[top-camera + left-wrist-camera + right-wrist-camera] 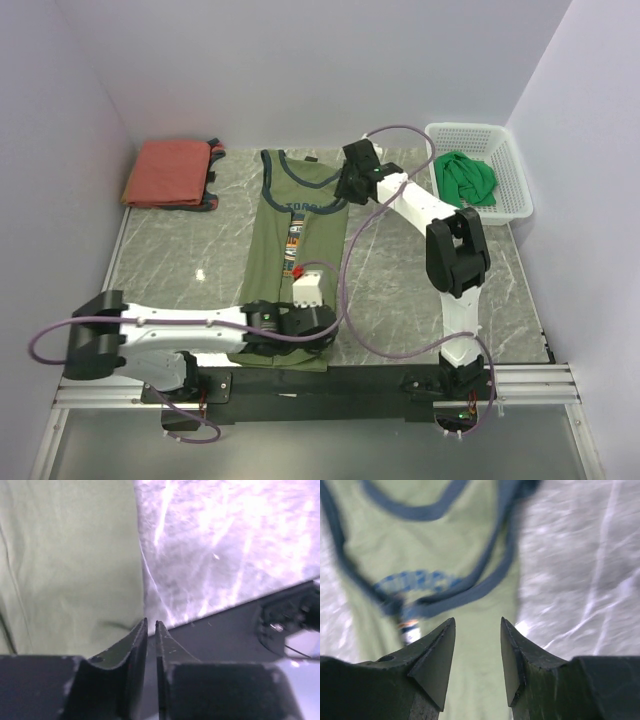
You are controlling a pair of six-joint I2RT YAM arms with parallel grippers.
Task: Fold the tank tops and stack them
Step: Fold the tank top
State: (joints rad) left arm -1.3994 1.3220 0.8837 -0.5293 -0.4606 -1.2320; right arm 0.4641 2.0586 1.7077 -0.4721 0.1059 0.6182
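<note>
The olive tank top (292,235) with navy trim lies flat, lengthwise down the middle of the table. A rust-red top (168,172) rests folded at the back left. The bright green top (467,178) is bunched in the white basket (510,165). My left gripper (324,330) hovers at the olive top's near right hem corner; in the left wrist view its jaws (151,622) stand a narrow slit apart, with nothing between them, beside the cloth (70,565). My right gripper (350,188) is open above the top's right edge (475,580), below the navy armhole trim, jaws (477,621) empty.
The grey marble tabletop (400,280) is bordered by white walls at the back and sides. A black strip (225,635) runs along the table's near edge just beyond the left fingers. Purple cables loop over both arms.
</note>
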